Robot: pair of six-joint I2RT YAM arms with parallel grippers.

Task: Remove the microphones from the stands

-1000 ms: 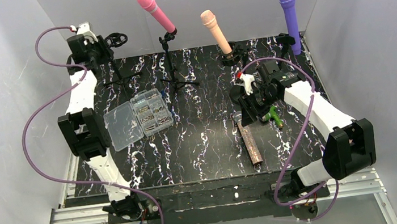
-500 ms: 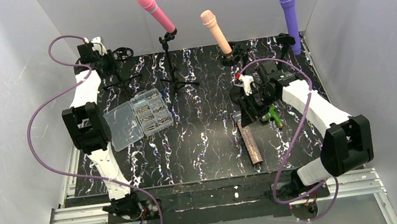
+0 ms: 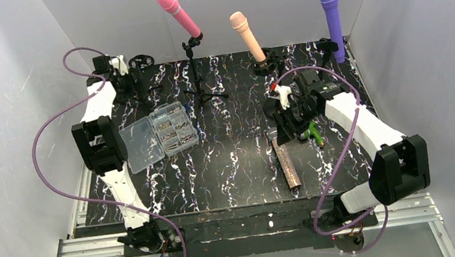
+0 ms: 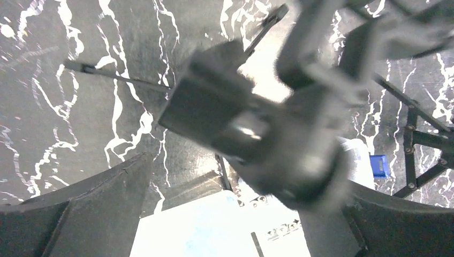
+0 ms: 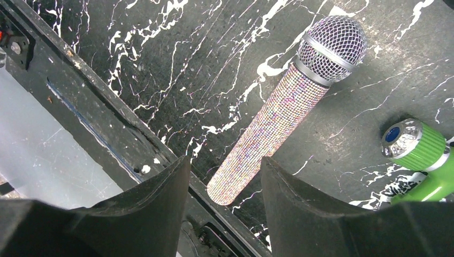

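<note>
Left claw [image 4: 241, 176] spread wide; right claw [image 5: 225, 163] half-parted, hovering.

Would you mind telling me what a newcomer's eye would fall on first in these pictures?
A pink microphone, a peach microphone and a purple microphone rise along the far edge of the table, left to right. A glittery microphone lies flat on the black marbled surface right of centre, beside a green object. An open clear box of small parts sits toward the left.

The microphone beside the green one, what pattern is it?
Microphone: glittery rhinestone body, silver mesh head; right wrist view.
</note>
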